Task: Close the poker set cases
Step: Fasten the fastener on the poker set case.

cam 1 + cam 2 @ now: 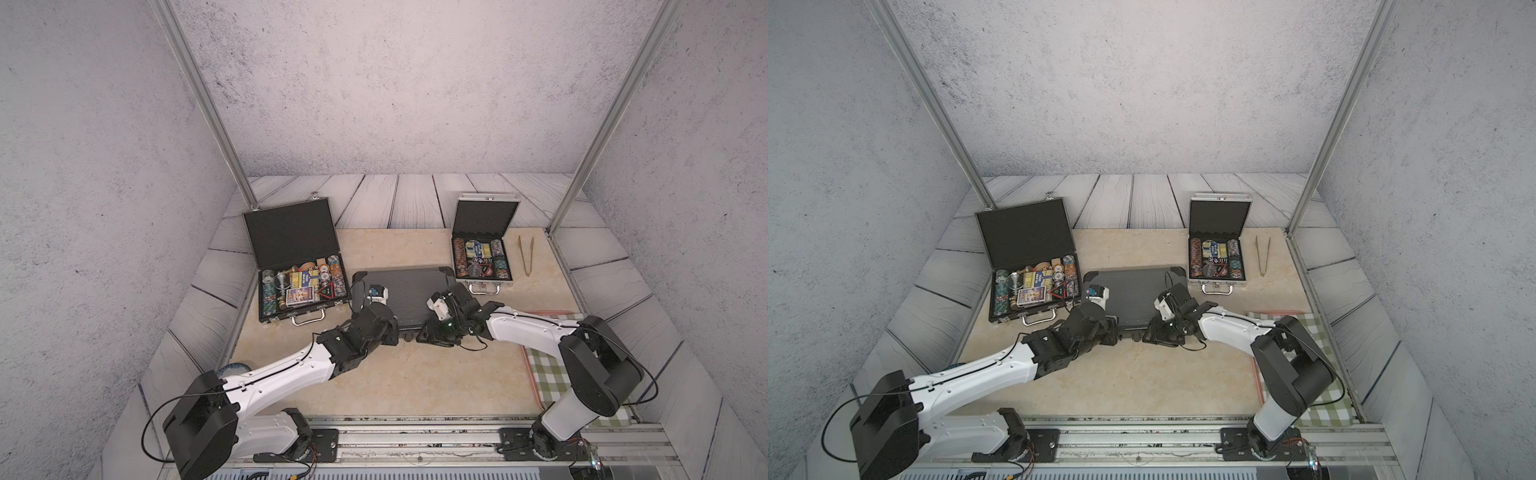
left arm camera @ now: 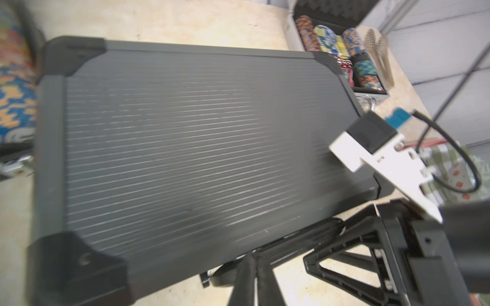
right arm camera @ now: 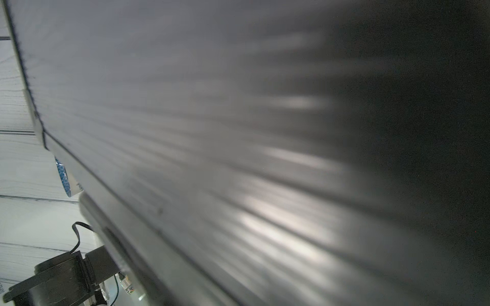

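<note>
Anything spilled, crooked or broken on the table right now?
Nothing stands out. The grey case lies flat, lid down; the black case and silver case stand open with chips inside, none spilled. Tongs lie beside the silver case, apart.

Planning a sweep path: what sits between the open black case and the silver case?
The grey ribbed case, lid down, in both top views; farther back the tabletop is bare.

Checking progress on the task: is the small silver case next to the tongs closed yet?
No, the small silver case is open, its lid raised and poker chips showing inside.
</note>
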### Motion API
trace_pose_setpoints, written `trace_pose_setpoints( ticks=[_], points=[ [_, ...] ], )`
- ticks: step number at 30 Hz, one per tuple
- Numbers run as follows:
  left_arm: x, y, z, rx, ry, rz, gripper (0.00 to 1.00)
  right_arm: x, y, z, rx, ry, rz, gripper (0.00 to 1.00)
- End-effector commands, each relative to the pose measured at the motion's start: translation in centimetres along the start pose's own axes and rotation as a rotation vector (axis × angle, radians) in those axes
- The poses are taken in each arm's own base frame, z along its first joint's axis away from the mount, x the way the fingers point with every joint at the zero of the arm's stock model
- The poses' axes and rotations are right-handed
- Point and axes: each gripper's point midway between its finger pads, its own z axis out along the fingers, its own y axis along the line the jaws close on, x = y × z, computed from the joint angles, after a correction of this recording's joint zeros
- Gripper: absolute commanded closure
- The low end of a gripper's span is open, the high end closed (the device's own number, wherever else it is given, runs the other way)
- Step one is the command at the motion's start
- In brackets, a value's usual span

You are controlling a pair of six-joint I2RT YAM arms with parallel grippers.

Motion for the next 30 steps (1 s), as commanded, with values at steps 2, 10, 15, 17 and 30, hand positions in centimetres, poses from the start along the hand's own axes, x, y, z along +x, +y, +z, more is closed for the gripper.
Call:
trace_pose_setpoints(
  ticks=[2,10,15,17,30],
  points=[
    [0.3,2.7,-0.5,-0.085,0.131,-0.062,0.79,-5.6,-0.9,-2.0,0.058,-0.217,-0.029,0.57],
    [-1.4,5.9,-0.1,-0.157,0.168,-0.111,0.42,-4.8,-0.6,-3.3,0.061,-0.209,-0.069,0.53],
    [-2.0,7.7,0.0,-0.181,0.180,-0.141,0.25,-4.4,-0.1,-4.9,0.069,-0.216,-0.101,0.49],
    [-2.0,8.2,0.3,-0.182,0.189,-0.157,0.23,-4.4,0.1,-5.6,0.068,-0.222,-0.112,0.47],
    [-0.2,9.3,1.8,-0.154,0.264,-0.208,0.22,-5.7,-1.9,-12.4,0.173,-0.351,-0.091,0.32]
  ],
)
